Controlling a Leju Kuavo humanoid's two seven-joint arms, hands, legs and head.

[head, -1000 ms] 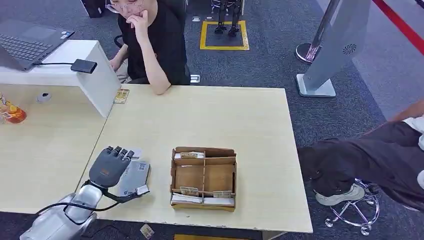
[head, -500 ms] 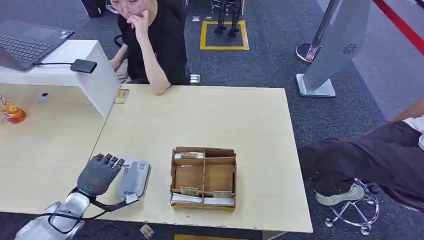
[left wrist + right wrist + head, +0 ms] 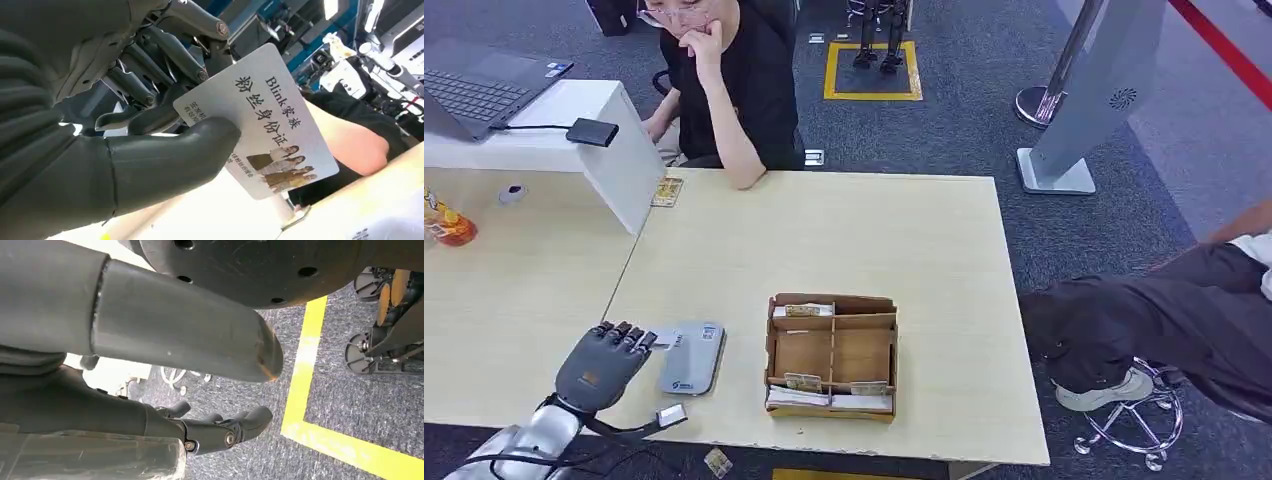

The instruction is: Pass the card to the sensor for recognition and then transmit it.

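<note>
My left hand (image 3: 602, 365) hovers over the table's near left corner, just left of the flat grey card sensor (image 3: 692, 357). It pinches a white card (image 3: 270, 120), printed with dark characters and a small group photo, between the thumb (image 3: 165, 160) and the fingers. In the head view a white edge of the card (image 3: 665, 339) peeks out past the fingertips, at the sensor's left edge. My right hand (image 3: 165, 335) hangs over the grey carpet with its fingers (image 3: 225, 432) apart from the thumb and nothing in it.
A cardboard box (image 3: 770, 350) with compartments of cards stands right of the sensor. A person (image 3: 724, 90) sits at the table's far side. A white riser (image 3: 614, 160) bearing a laptop (image 3: 474, 85) is at the far left. Another person's legs (image 3: 1164, 320) are at the right.
My left hand has drawn back toward the near left with the card, coming off the sensor, which now lies uncovered.
</note>
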